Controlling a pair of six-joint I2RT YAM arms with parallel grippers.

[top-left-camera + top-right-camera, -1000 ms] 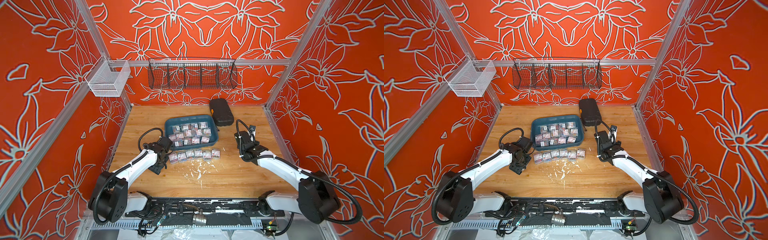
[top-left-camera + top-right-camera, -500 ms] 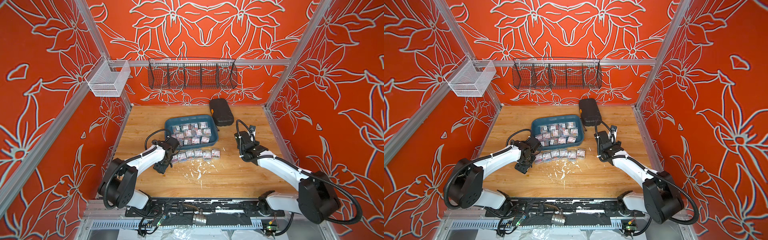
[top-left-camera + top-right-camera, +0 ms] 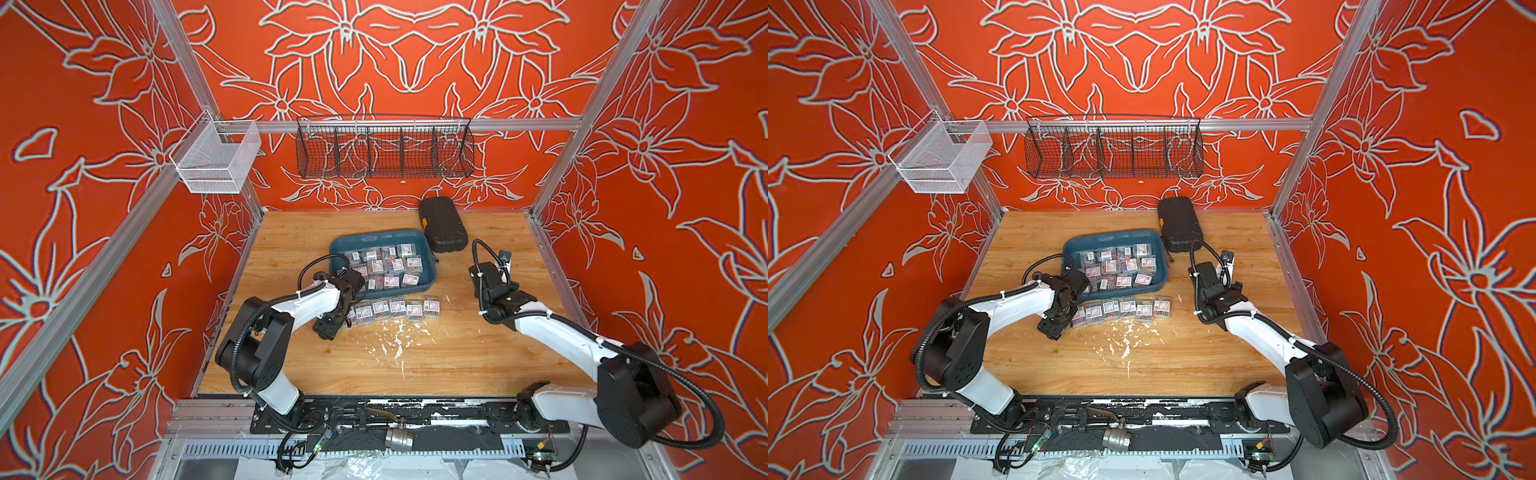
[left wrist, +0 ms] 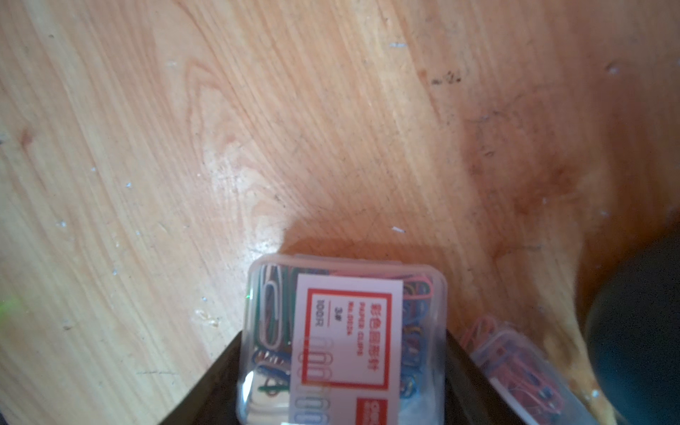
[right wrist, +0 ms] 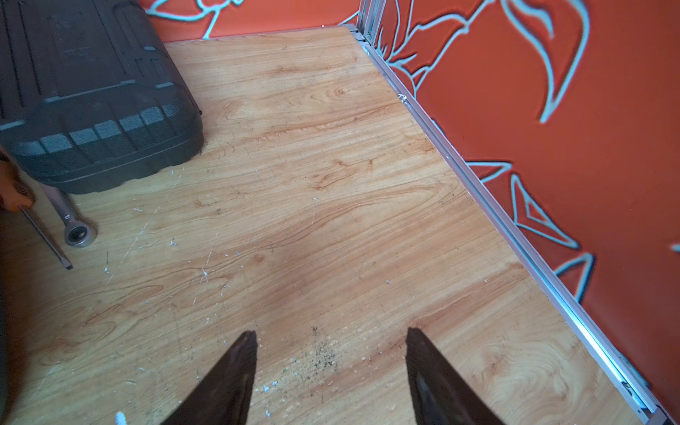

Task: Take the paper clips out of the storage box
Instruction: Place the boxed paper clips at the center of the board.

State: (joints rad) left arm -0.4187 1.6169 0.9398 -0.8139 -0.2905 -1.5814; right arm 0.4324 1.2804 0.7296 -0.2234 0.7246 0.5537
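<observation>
Paper-clip box [image 4: 342,342] gripped by left jaws.
It is held over the counter [image 4: 331,128], near the storage box [image 3: 374,240]; the right jaws are seen open and empty.

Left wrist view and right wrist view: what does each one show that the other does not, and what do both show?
Only the left wrist view: a box of paper clips held in the left gripper, and a second box beside it. Only the right wrist view: the open, empty right gripper, the black case, a socket wrench and the orange wall. Both: the wooden table with white specks.
</observation>
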